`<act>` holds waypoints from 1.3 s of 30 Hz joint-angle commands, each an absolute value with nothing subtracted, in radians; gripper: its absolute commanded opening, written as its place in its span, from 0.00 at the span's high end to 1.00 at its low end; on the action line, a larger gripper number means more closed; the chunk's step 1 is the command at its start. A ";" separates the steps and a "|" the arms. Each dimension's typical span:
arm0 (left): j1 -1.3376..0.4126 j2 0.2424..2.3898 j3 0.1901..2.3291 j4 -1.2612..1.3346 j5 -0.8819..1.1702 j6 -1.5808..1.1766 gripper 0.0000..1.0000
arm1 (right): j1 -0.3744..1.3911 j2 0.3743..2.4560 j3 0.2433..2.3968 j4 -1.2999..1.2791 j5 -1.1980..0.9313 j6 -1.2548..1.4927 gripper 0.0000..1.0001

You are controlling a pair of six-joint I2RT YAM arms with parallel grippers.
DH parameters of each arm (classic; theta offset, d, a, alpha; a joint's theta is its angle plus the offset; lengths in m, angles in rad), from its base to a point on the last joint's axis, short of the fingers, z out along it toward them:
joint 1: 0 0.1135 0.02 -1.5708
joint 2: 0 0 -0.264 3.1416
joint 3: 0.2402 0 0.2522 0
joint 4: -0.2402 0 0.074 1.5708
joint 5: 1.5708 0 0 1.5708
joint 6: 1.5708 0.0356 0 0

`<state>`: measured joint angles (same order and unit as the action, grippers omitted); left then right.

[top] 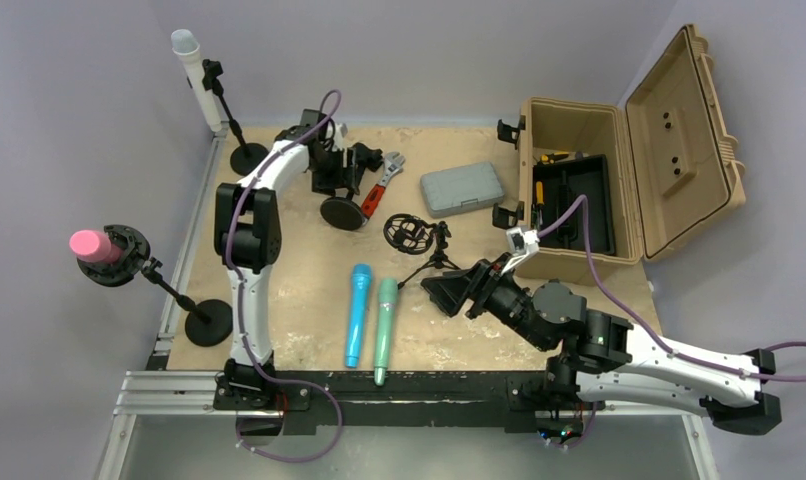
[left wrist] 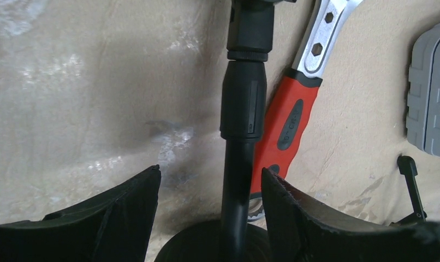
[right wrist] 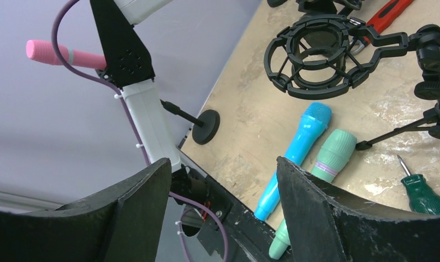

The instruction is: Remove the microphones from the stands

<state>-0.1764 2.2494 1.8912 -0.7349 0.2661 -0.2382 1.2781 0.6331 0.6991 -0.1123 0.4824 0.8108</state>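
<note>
A white microphone (top: pixel 191 70) stands in a stand at the back left. A pink microphone (top: pixel 97 245) sits in a shock-mount stand (top: pixel 207 322) at the left; it also shows in the right wrist view (right wrist: pixel 65 54). My left gripper (top: pixel 331 180) is open, its jaws on either side of the black pole (left wrist: pixel 242 109) of a small stand with a round base (top: pixel 341 212), not touching it. No microphone shows on that stand. My right gripper (top: pixel 449 293) is open and empty above the table, right of a blue microphone (top: pixel 357 313) and a green microphone (top: pixel 384 328) lying flat.
An empty shock mount on a tripod (top: pixel 409 232) stands mid-table. A red-handled wrench (top: pixel 381 185) lies by the left gripper, a grey case (top: pixel 463 188) beyond it. An open tan toolbox (top: pixel 599 180) is at the right. A green screwdriver (right wrist: pixel 422 194) lies near the tripod.
</note>
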 commanded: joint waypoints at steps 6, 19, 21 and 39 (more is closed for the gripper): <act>-0.237 2.322 1.966 -0.805 0.174 -0.269 0.45 | 1.282 0.657 0.731 -0.095 0.496 0.808 0.31; -0.237 2.155 1.955 -0.768 0.031 -0.205 1.00 | 1.282 0.642 0.738 -0.113 0.504 0.815 0.31; -0.235 2.082 1.934 -0.747 0.006 -0.178 1.00 | 1.281 0.651 0.738 -0.104 0.500 0.819 0.31; -0.256 1.097 1.138 -0.349 0.304 -0.204 1.00 | 0.880 1.180 1.393 -0.175 0.032 0.476 0.13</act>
